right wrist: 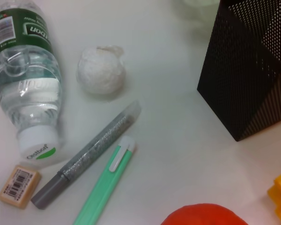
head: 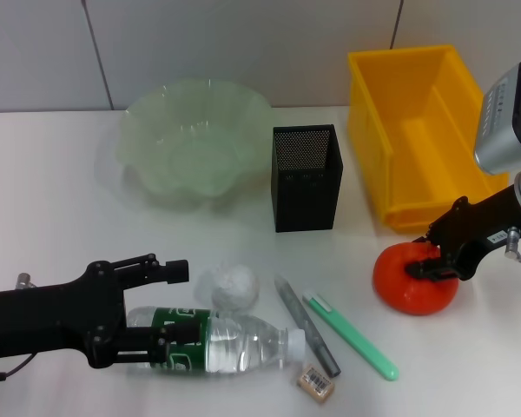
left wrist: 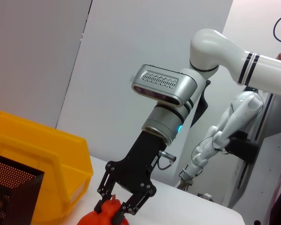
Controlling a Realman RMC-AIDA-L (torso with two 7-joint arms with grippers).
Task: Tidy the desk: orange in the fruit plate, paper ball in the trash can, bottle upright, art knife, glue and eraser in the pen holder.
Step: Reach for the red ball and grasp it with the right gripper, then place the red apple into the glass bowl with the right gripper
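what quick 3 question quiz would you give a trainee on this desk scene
1. True or false: the bottle stands upright on the desk.
2. Which item is the right end effector closed on?
A. the paper ball
B. the orange
C. the eraser
3. Fill in: the left end effector has ____ between its fingers.

Key:
1. False. It lies on its side, cap pointing toward the eraser.
2. B. The orange sits on the desk beside the trash can, not yet in the fruit plate.
3. Nothing, it is open and empty.
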